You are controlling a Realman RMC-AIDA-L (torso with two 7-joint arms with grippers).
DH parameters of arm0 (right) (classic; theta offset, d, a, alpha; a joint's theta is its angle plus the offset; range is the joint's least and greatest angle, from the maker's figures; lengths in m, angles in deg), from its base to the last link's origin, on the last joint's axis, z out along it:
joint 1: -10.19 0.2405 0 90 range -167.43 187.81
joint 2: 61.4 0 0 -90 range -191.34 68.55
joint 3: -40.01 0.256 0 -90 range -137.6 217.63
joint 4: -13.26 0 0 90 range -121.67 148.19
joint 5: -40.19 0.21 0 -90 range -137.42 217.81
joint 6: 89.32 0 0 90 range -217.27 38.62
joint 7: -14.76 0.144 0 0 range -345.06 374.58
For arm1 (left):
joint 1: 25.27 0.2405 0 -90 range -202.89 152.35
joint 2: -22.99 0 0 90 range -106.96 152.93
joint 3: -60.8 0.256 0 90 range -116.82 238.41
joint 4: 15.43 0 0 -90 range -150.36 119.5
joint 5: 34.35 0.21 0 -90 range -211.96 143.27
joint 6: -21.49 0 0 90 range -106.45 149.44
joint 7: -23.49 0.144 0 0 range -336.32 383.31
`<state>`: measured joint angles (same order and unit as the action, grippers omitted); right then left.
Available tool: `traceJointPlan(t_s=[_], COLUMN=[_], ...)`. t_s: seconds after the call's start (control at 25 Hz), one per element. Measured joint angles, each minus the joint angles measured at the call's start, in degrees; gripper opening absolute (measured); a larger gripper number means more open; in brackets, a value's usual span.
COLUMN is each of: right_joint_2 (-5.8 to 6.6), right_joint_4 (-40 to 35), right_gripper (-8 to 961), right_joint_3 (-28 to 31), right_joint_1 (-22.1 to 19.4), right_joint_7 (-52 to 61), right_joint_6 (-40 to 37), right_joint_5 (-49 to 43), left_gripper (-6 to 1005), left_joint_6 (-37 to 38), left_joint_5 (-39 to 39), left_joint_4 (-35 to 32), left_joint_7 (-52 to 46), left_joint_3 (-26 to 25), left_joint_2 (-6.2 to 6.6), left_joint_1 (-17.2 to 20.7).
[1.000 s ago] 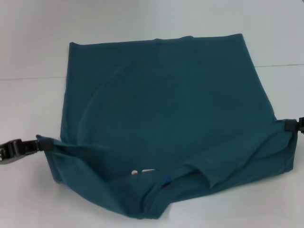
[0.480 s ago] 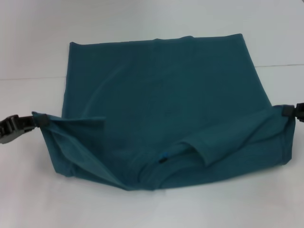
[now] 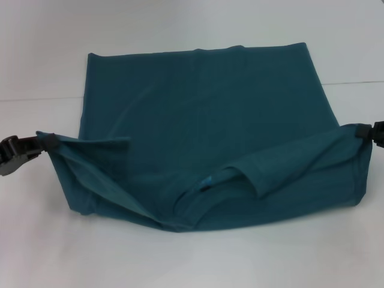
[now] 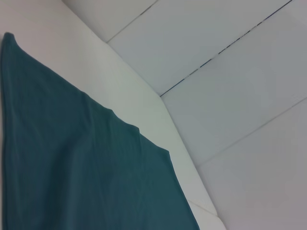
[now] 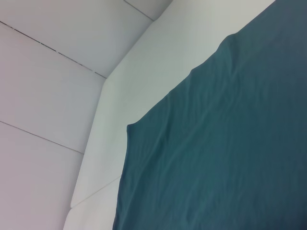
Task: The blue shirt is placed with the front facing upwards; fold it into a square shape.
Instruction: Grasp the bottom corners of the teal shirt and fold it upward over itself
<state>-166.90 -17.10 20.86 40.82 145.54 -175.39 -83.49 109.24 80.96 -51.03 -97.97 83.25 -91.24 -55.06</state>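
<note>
The blue shirt [image 3: 204, 114] lies on the white table [image 3: 36, 54], its far part flat and its near part lifted into a fold. My left gripper [image 3: 49, 143] is shut on the shirt's near left corner. At the right edge of the head view my right gripper [image 3: 363, 131] is shut on the near right corner. The raised edge sags between them, and a small blue tag [image 3: 207, 181] shows in the crease. The left wrist view shows the teal cloth [image 4: 72, 167], and so does the right wrist view [image 5: 225, 153]; neither shows fingers.
Bare white tabletop surrounds the shirt on all sides. The wrist views show the table's far edge [image 4: 158, 110] and white wall panels [image 4: 230, 72] beyond it.
Both grippers have carried the shirt's near corners up and away from me. The fold line has moved farther back, and the white lettering that showed a second ago is covered.
</note>
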Motion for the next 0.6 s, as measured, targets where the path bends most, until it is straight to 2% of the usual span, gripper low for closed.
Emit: traceJointPlan(t_s=[0.6], right_joint_2=[-0.08], right_joint_4=[0.04], right_gripper=[36], right_joint_3=[0.04], right_joint_1=[-0.93], right_joint_7=[0.2], right_joint_6=[-1.48], right_joint_5=[1.18], left_gripper=[1], left_joint_6=[3.69], left_joint_5=[0.41], left_joint_4=[-1.17], left_joint_7=[-1.62], left_joint_3=[2.0], left_joint_2=[-0.21], left_joint_1=[0.99])
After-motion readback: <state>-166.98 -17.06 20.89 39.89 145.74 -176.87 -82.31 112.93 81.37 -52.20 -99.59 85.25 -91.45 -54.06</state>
